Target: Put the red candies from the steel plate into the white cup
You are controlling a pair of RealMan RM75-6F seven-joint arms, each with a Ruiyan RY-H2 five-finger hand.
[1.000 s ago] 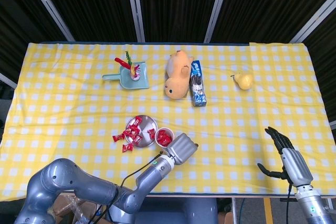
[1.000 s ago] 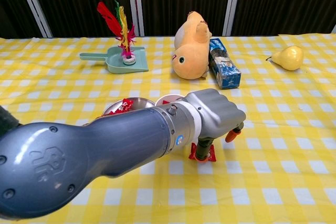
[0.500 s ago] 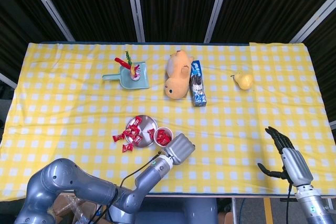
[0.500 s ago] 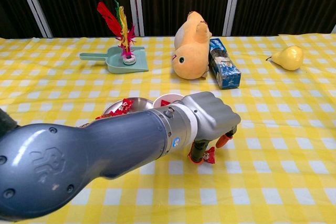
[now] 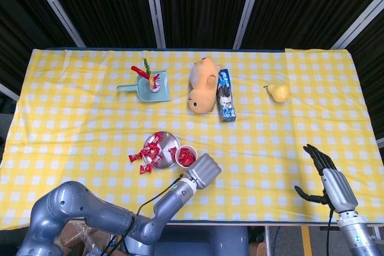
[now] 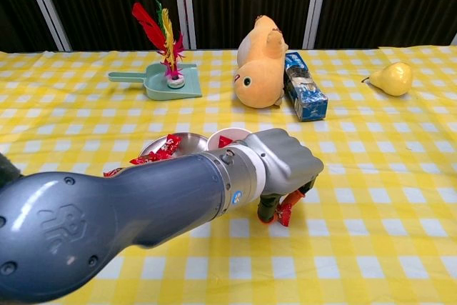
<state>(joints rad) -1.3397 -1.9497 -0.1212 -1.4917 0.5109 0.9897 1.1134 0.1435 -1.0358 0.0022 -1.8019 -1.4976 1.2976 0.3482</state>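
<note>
Yellow-checked cloth covers the table, and near its front edge our left hand (image 6: 282, 169) pinches a small red foil-wrapped candy (image 6: 288, 205) beside the white cup (image 5: 186, 156) and round steel plate (image 5: 170, 141); we judge it light, crinkly, slippery, best nipped by its wrapper, while our right hand (image 5: 324, 175) stays spread.

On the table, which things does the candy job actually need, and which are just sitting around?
Needed: red candies, steel plate, white cup, and the left hand, holding one candy.

Sitting around: plush toy, blue packet, pear, dustpan, feather shuttlecock, and the idle right hand.
</note>
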